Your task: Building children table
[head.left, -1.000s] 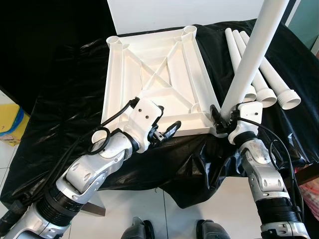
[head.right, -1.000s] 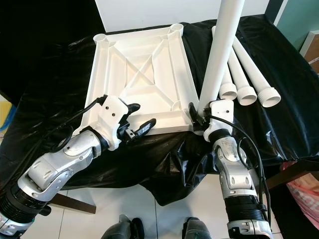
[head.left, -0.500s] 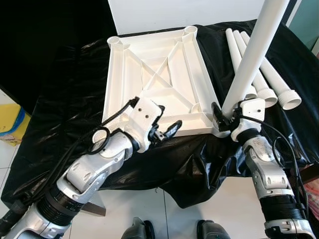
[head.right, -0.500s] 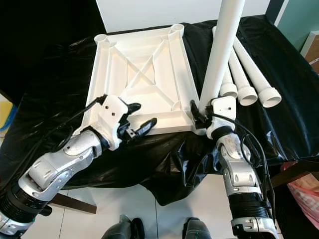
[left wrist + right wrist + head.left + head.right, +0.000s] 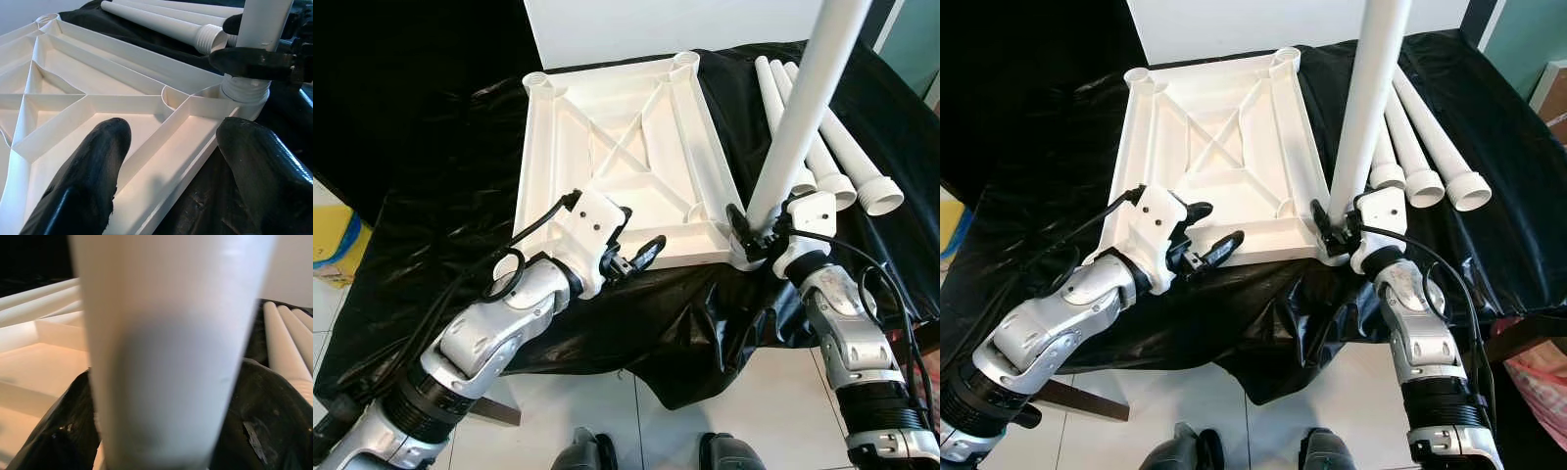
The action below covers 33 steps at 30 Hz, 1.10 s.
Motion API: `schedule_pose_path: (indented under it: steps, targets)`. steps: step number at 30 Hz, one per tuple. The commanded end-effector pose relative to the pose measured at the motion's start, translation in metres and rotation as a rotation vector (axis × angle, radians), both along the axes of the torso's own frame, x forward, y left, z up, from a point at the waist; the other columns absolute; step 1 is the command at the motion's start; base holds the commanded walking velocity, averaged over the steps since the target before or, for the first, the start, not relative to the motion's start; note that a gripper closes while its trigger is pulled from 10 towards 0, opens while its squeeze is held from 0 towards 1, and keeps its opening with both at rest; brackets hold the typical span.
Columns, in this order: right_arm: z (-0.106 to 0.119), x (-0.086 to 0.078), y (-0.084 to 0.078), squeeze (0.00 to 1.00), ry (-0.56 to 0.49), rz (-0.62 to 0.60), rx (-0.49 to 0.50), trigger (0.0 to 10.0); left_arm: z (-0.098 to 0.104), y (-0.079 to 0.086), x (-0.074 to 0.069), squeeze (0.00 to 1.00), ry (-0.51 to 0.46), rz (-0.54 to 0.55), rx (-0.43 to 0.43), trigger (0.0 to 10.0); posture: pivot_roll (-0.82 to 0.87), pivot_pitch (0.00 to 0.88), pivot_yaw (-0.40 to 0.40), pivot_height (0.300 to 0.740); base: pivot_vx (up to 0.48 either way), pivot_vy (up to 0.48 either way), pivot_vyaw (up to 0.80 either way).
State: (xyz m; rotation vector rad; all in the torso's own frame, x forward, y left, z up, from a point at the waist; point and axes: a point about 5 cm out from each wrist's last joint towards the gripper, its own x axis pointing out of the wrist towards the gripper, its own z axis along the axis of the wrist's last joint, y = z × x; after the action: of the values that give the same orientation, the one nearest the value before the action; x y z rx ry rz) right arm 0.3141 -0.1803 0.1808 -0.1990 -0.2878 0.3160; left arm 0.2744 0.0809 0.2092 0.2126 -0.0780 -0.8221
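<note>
The white table top (image 5: pixel 540 166) lies upside down on a black cloth. One white leg (image 5: pixel 798 117) stands nearly upright in the socket at its near right corner. My right gripper (image 5: pixel 751 235) is shut on that leg just above its threaded base (image 5: pixel 247 90). In the right wrist view the leg (image 5: pixel 166 347) passes between the black fingers (image 5: pixel 264 421). My left gripper (image 5: pixel 636 250) is open at the near edge of the table top. In the left wrist view its fingers (image 5: pixel 93 166) sit on either side of the rim without gripping it.
Three loose white legs (image 5: pixel 842 157) lie side by side on the cloth to the right of the table top. The cloth (image 5: pixel 440 196) hangs over the table's front edge. A yellow and blue object (image 5: pixel 333 240) stands on the floor at the left, a pink bag (image 5: pixel 1540 377) at the right.
My right forearm has swung outward to the right, and the held leg stands slightly more upright. The left gripper has barely shifted along the near rim.
</note>
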Motion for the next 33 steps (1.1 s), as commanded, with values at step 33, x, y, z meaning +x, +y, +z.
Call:
schedule_pose_path:
  steps: [33]
  targets:
    - [-0.023, -0.039, 0.004, 0.00, -0.043, -0.187, 0.181, 10.0, -0.027, 0.036, 0.001, 0.00, -0.003, 0.373, -0.296, 10.0, -0.15, 0.126, 0.056, 0.740, 0.000, 0.000, 0.00]
